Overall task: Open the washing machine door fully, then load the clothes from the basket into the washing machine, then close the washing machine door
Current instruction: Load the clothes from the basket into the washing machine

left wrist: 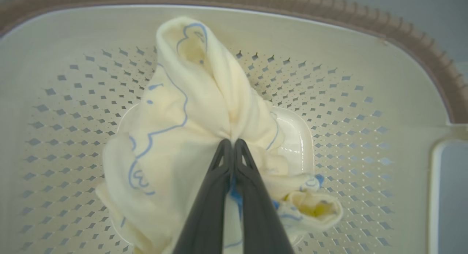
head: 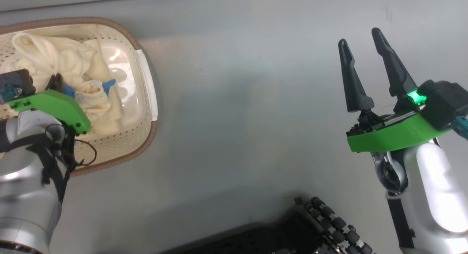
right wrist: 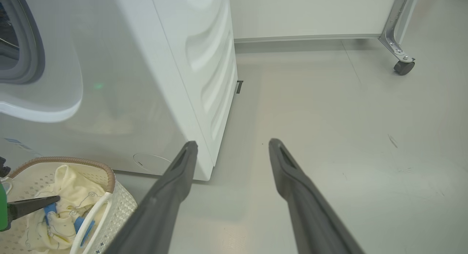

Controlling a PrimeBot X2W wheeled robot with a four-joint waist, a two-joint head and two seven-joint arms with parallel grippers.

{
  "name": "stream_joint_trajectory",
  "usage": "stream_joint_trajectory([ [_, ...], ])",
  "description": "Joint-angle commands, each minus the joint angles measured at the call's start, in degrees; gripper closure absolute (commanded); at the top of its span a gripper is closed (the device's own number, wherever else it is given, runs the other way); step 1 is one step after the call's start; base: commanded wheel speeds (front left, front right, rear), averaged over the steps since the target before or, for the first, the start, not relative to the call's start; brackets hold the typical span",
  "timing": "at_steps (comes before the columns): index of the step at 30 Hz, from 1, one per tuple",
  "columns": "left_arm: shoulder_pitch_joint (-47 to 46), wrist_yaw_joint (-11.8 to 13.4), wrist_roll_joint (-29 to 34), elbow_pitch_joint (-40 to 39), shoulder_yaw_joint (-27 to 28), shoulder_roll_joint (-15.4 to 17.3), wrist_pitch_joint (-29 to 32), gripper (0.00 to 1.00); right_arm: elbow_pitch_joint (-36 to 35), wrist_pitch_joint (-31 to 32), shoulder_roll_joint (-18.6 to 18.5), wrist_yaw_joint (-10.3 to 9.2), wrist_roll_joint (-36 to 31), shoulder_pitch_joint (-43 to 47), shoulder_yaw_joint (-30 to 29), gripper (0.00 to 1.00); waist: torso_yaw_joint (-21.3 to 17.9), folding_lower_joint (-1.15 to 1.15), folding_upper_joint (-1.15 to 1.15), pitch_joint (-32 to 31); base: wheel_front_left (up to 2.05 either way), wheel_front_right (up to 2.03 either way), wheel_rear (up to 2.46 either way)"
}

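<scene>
The cream basket [head: 147, 127] with a brown rim stands on the floor at the upper left of the head view. Pale cream-yellow clothes [head: 73, 62] with blue line drawings lie in it. My left gripper [head: 55, 83] reaches down into the basket. In the left wrist view this left gripper [left wrist: 232, 141] is shut on a bunched fold of the clothes [left wrist: 172, 137] above the perforated basket [left wrist: 347, 111] floor. My right gripper [head: 360, 36] hangs open over bare floor, far to the right. The white washing machine [right wrist: 128, 82] stands behind the basket [right wrist: 109, 173], its grey gasket [right wrist: 25, 60] exposed. The washing machine door is out of view.
My dark wheeled base [head: 329, 224] shows at the bottom of the head view. A metal leg with a caster [right wrist: 404, 65] stands to the washer's right by a white wall panel. Grey floor spreads between the basket and my right arm.
</scene>
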Motion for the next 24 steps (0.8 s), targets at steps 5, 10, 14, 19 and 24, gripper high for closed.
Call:
stream_joint_trajectory([
  [5, 3.24, 1.12, 1.22, -2.07, 0.63, 1.61, -3.37, 1.00, -1.40, -0.54, -0.59, -0.16, -1.22, 3.47, -0.81, 0.00, 1.75, 0.00, 0.00, -3.56, 0.00, 0.00, 0.00],
  [10, 5.54, 2.95, 2.53, -7.06, 1.40, 1.73, -3.95, 1.00, -1.21, -0.54, -0.59, -0.16, -2.27, 4.82, -2.43, 0.00, 3.12, 0.00, 0.00, -6.90, 0.00, 0.00, 0.00],
  [14, 9.15, 5.43, 4.59, -14.56, 3.20, 1.95, -3.98, 1.00, -0.90, -0.54, -0.59, -0.16, -3.33, 6.00, -3.72, 0.00, 4.35, 0.00, 0.00, -9.99, 0.00, 0.00, 0.00],
  [19, 15.25, 8.18, 7.42, -23.19, 5.67, 1.54, -3.99, 1.00, -0.15, -0.54, -0.59, -0.16, -4.58, 7.64, -4.96, 0.00, 5.78, 0.00, 0.00, -14.78, 0.00, 0.00, 0.00],
  [24, 22.01, 8.78, 9.84, -31.35, 8.05, 0.64, -4.00, 1.00, 0.43, -0.55, -0.59, -0.16, -5.40, 10.00, -5.97, 0.00, 7.19, 0.00, 0.00, -20.37, 0.00, 0.00, 0.00],
])
